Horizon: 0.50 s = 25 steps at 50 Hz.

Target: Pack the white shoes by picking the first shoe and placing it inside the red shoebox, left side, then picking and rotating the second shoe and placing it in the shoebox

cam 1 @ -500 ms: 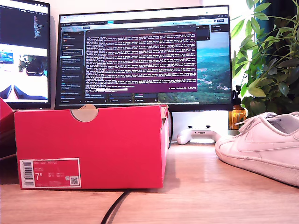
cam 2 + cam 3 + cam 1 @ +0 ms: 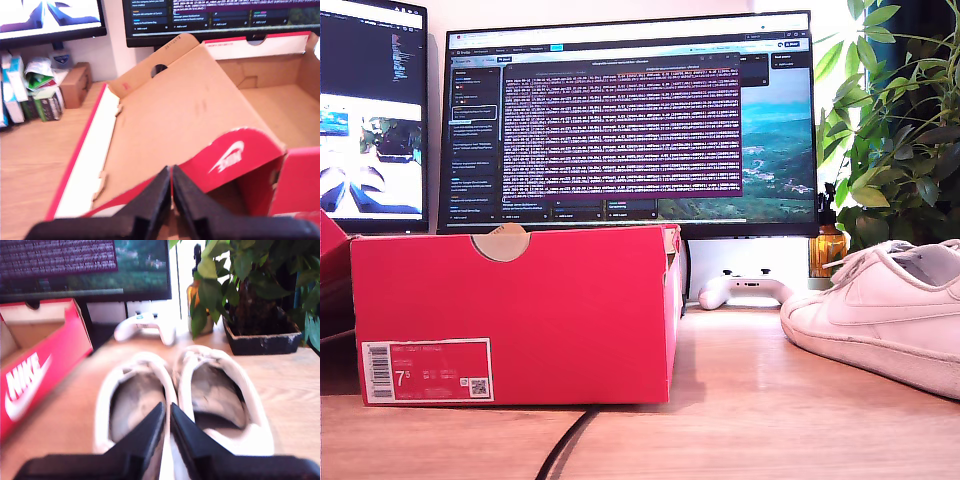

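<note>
Only one of the white shoes [image 2: 885, 310] appears in the exterior view, cut off at that view's right edge; neither arm shows there. The second wrist view shows both shoes [image 2: 185, 395] side by side on the wooden table [image 2: 290, 385], openings up, just ahead of and below my second gripper [image 2: 166, 412], with the heel ends blurred. That gripper's jaws are pressed together with nothing between them and do not touch the shoes.

My first gripper [image 2: 171, 177] is likewise clenched and empty. Its jaws hang over the near end of the red shoebox [image 2: 250, 165], whose brown lid flap [image 2: 175, 115] lies open ahead of them; the box interior beyond is partly hidden by that flap.

Readable markings:
- a white swoosh on the box flap ahead of the first jaws;
- "NIKE" with a swoosh on the box side, off to one side of the second jaws;
- "7.5" and a barcode on the white label [image 2: 427, 370] in the exterior view.

Monitor [image 2: 630, 120] text is too small to read.

Against the earlier exterior frame, box and shoe are unmoved; only the monitor text has scrolled.
</note>
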Available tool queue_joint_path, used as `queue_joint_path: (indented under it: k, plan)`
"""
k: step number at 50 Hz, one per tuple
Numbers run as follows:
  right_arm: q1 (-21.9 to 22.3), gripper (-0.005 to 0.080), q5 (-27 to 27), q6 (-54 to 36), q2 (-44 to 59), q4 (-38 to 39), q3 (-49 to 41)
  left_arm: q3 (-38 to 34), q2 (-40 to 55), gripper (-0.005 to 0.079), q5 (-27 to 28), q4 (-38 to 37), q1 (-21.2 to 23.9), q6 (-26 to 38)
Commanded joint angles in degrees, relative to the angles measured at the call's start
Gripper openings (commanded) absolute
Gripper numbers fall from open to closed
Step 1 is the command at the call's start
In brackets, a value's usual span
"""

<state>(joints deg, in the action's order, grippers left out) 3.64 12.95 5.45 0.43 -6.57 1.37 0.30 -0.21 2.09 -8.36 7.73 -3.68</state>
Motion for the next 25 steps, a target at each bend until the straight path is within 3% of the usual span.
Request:
queue_joint_path:
  k: [1,12,18,25]
  plan:
    - [-0.26,-0.0008,1.03,4.13,-0.35,4.46,-0.92,-1.75,-0.48,-0.0017,1.27,4.42,0.13,-1.55]
    - [-0.26,-0.0009,6.78,13.27,-0.35,17.09,0.15,0.35,-0.48,-0.0017,10.14,16.5,0.61,-5.29]
    - [-0.26,-0.001,9.14,14.32,-0.33,16.68,3.26,3.8,-0.48,-0.0019,14.93,15.87,1.68,-5.01]
    - [-0.26,-0.001,9.64,14.14,0.35,12.28,8.35,9.53,0.2,-0.0019,17.75,6.38,2.71,4.52]
